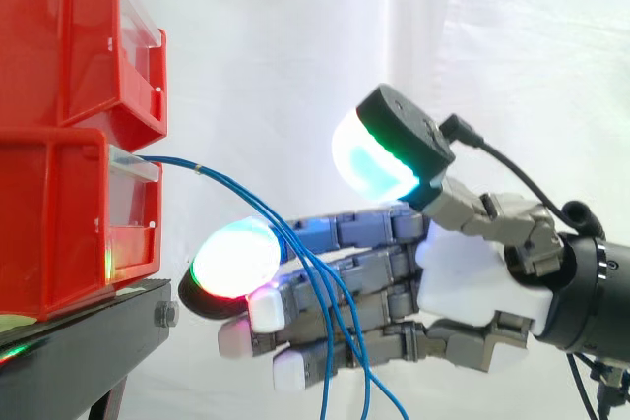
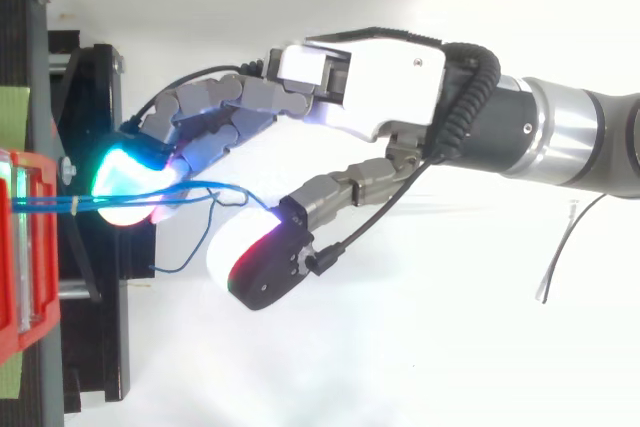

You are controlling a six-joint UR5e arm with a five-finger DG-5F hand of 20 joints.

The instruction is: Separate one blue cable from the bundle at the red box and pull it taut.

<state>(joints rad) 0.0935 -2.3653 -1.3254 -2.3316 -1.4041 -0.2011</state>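
Note:
Several thin blue cables [image 1: 231, 184] leave the lower red box [image 1: 59, 223] as a tied bundle, then fan out and hang down. My hand [image 1: 472, 282] reaches in from the right, open, with its straight fingers pointing at the box. The cables drape across the near side of the fingers [image 1: 364, 268], just behind the glowing fingertip pad [image 1: 236, 258]. The thumb [image 1: 369, 159] stands raised, well apart from the fingers. In the top view the cables [image 2: 200, 187] run from the box [image 2: 20, 277] through the gap between fingers and thumb [image 2: 250, 257], with nothing pinched.
Two red boxes are stacked on a black stand [image 1: 89, 331] at the left, with a white curtain behind. A loose blue cable end curls over the stand [image 2: 95, 347]. A thin pale wire [image 2: 560, 257] lies on the white surface at the right.

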